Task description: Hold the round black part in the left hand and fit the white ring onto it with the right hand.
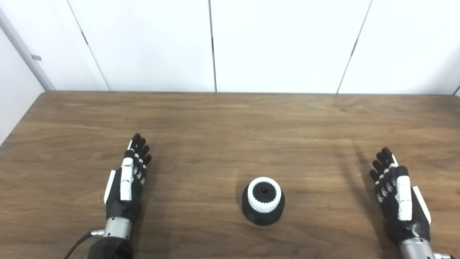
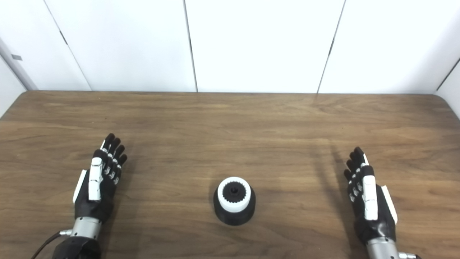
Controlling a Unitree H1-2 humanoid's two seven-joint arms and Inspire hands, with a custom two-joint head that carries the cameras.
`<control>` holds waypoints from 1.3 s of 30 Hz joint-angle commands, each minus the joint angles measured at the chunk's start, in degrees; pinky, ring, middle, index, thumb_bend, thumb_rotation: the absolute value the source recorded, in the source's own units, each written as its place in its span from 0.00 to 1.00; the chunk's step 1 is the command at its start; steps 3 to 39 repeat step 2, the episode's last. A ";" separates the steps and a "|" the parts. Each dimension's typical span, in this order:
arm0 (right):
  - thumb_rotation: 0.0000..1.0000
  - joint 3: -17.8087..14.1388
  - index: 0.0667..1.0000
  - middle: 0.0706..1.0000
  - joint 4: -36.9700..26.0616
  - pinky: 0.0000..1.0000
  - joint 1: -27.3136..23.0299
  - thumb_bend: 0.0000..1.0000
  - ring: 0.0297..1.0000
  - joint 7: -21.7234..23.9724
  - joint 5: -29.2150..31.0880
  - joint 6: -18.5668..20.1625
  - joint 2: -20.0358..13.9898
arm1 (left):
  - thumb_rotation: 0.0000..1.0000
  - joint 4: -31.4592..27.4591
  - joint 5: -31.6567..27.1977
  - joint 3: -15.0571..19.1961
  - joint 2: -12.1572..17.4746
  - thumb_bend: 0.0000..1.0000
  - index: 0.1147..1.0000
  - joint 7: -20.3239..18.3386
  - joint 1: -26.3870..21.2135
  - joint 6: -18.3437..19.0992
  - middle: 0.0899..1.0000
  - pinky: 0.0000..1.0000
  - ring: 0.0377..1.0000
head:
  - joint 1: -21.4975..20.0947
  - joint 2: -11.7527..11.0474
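The round black part [image 1: 263, 213] stands on the wooden table [image 1: 230, 118] near the front, a little right of centre. A white ring [image 1: 251, 201] sits around its upper section, with a black toothed hub showing in the middle. My left hand [image 1: 126, 180] hovers over the table well to the left of the part, fingers straight and holding nothing. Far to the right, my right hand [image 1: 397, 192] is open too, fingers extended, nothing in it. Neither hand touches the part.
White wall panels [image 1: 287, 43] rise behind the table's far edge. The table's left edge [image 1: 21, 122] runs diagonally at the left of the left eye view. A black cable [image 1: 77, 244] trails from the left wrist.
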 commanded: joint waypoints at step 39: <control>1.00 0.21 1.00 1.00 -0.67 1.00 -0.98 0.52 1.00 0.15 -0.53 -1.51 0.24 | 0.95 0.19 0.30 -0.10 0.47 0.43 1.00 -0.26 -0.03 -1.22 1.00 1.00 1.00 | -0.02 0.00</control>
